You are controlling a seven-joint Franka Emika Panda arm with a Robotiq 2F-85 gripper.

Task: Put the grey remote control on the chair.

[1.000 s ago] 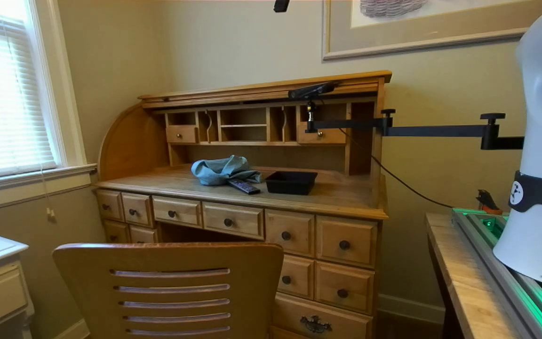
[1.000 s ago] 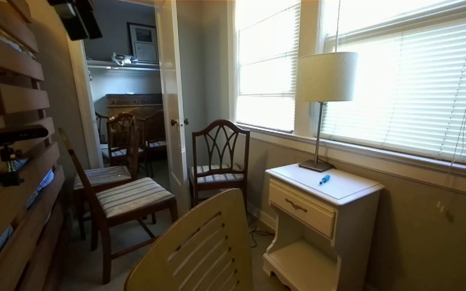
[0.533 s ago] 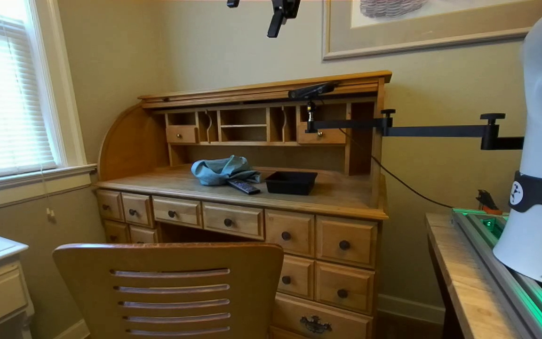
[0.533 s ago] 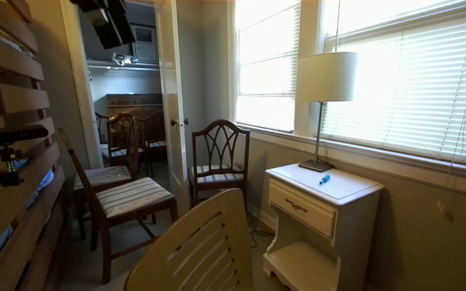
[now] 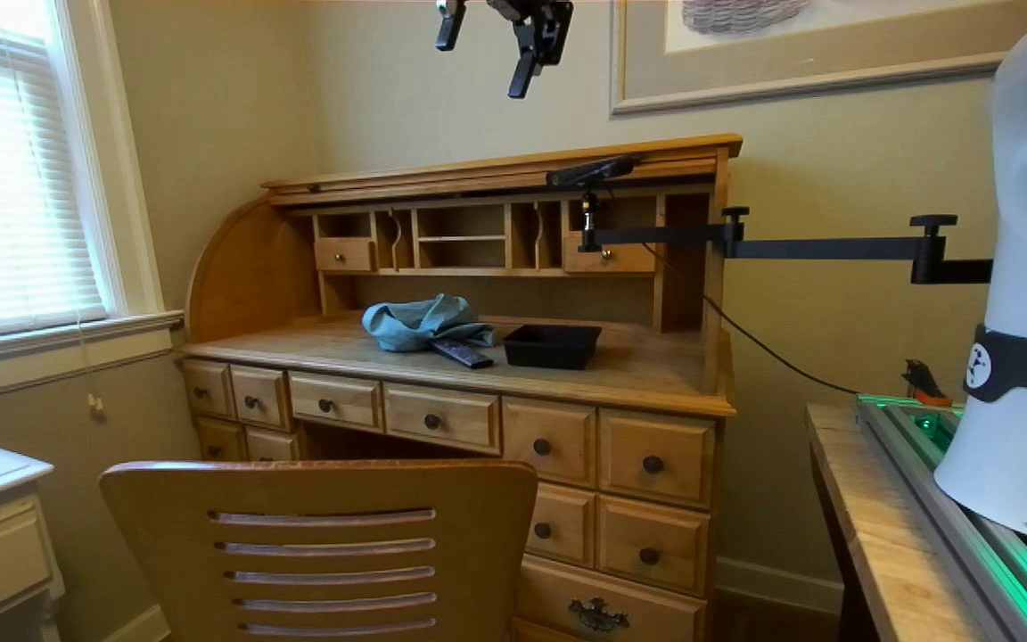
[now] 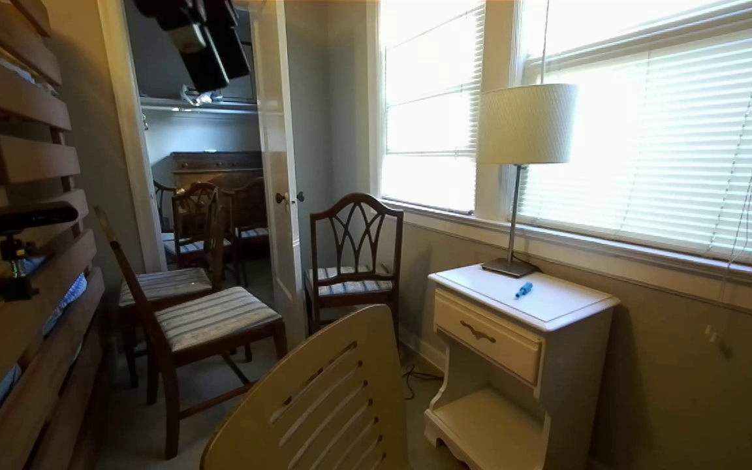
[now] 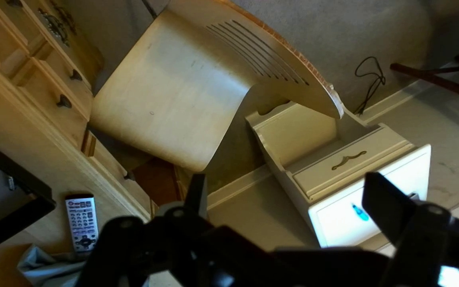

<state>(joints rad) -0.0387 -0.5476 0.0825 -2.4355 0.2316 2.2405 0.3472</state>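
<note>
The grey remote control (image 5: 462, 353) lies on the roll-top desk, its far end against a blue cloth (image 5: 420, 323). In the wrist view the buttons of the remote (image 7: 82, 223) face up, at the lower left. The light-brown wooden chair (image 5: 478, 544) stands before the desk; in an exterior view the chair (image 6: 382, 320) shows only its slatted back. Its bare seat (image 7: 165, 95) is visible from above in the wrist view. High above desk and chair, my gripper (image 5: 482, 69) hangs pointing down. Its fingers (image 7: 197, 195) are wide apart with nothing between them.
A black tray (image 5: 549, 355) sits beside the remote on the desk (image 5: 647, 374). A camera arm (image 5: 665, 235) reaches across the desk's right part. Near the chair is a white nightstand (image 6: 572, 294) with a lamp (image 6: 529, 124). Dark wooden chairs (image 6: 219, 320) stand farther off.
My gripper has come down from the top edge in both exterior views, and both of its fingers now show. The remote, cloth, tray and chair have stayed in place.
</note>
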